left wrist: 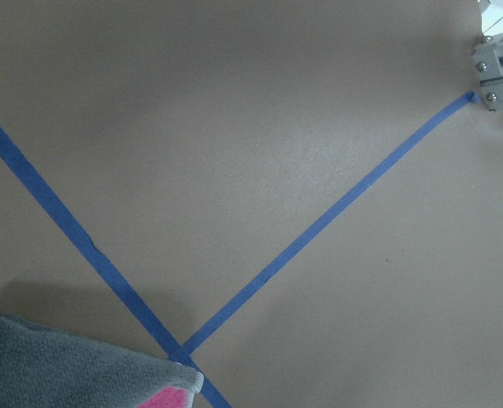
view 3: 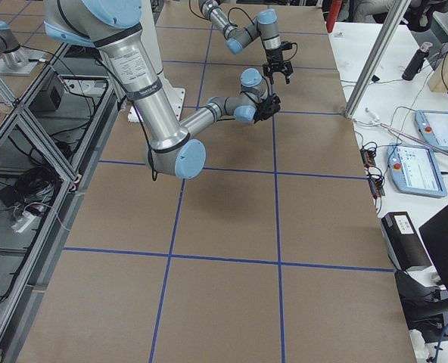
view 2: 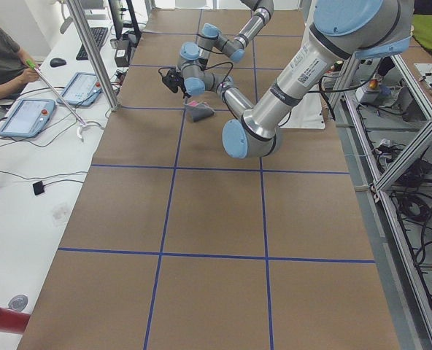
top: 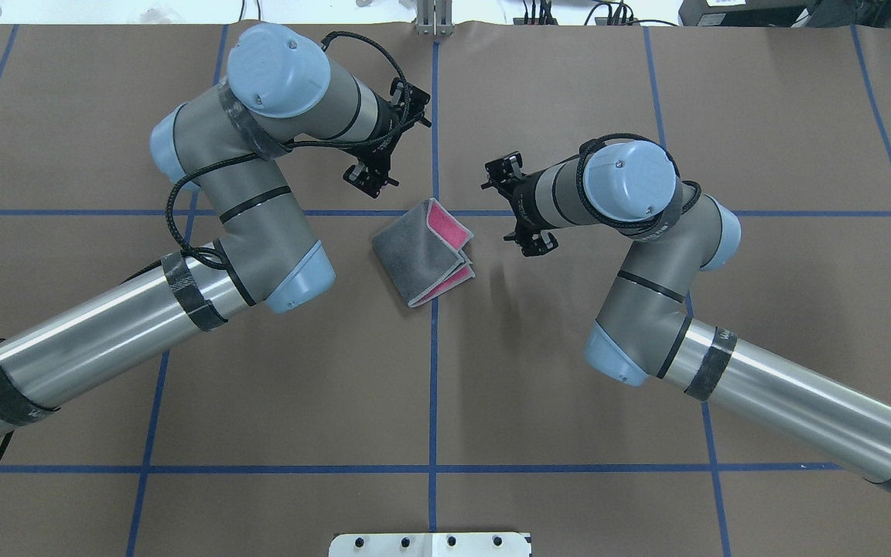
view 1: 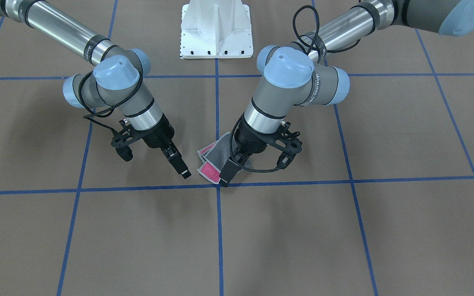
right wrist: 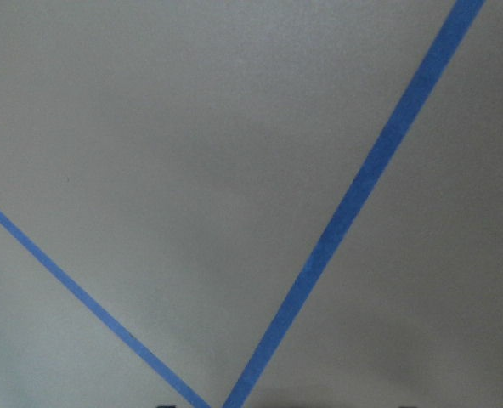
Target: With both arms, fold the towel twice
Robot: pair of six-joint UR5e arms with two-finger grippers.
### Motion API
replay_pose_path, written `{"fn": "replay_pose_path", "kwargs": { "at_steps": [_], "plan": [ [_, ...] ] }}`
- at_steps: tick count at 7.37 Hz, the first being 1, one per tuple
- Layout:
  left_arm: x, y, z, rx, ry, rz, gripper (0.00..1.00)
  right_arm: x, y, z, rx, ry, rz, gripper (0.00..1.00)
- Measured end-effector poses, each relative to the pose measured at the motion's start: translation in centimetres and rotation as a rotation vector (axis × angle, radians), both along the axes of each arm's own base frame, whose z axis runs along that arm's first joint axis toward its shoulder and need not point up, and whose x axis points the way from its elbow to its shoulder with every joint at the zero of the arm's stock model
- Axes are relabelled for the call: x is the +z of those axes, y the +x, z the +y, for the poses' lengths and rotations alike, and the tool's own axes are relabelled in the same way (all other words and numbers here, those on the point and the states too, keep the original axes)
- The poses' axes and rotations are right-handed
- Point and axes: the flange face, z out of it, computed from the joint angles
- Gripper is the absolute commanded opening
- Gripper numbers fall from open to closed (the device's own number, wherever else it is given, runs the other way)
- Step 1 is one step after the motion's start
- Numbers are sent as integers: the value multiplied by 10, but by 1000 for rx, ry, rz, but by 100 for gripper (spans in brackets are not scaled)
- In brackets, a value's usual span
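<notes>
- Exterior front-facing: a brown table point(view 1: 344, 230) is marked with a grid of blue tape lines point(view 1: 219, 230), and a white pedestal base point(view 1: 215, 28) stands at the top edge. The towel point(view 1: 211, 161) lies folded, grey face out with pink at the edges, by a line crossing. The left gripper point(view 1: 226, 176) overlaps the towel's edge in this view. The right gripper point(view 1: 182, 167) is just beside the towel and apart from it. Finger spacing cannot be told for either.
- Overhead exterior: the towel point(top: 422, 251) lies flat across the centre line, between the left arm point(top: 260, 224) and the right arm point(top: 646, 286), and neither holds it.
- Exterior left: a white desk with tablets point(view 2: 28, 117) and a seated operator point(view 2: 1, 58) runs along the table. The towel point(view 2: 199, 111) shows small beside the near arm.
- Exterior right: a metal frame borders the table.
- Left wrist-mounted: a grey towel corner point(left wrist: 81, 370) lies at a tape crossing.
- Right wrist-mounted: bare table with two tape lines.
</notes>
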Motion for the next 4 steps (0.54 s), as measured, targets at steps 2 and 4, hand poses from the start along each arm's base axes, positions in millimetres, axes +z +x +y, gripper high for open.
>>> {"fn": "replay_pose_path", "kwargs": {
  "at_steps": [2, 4],
  "plan": [
    [0, -12, -7, 13, -13, 8, 99, -13, -29, 13, -13, 24, -3, 74],
    [4, -17, -10, 20, -17, 8, 99, -18, -45, 12, -16, 74, 26, 70]
  ]
}}
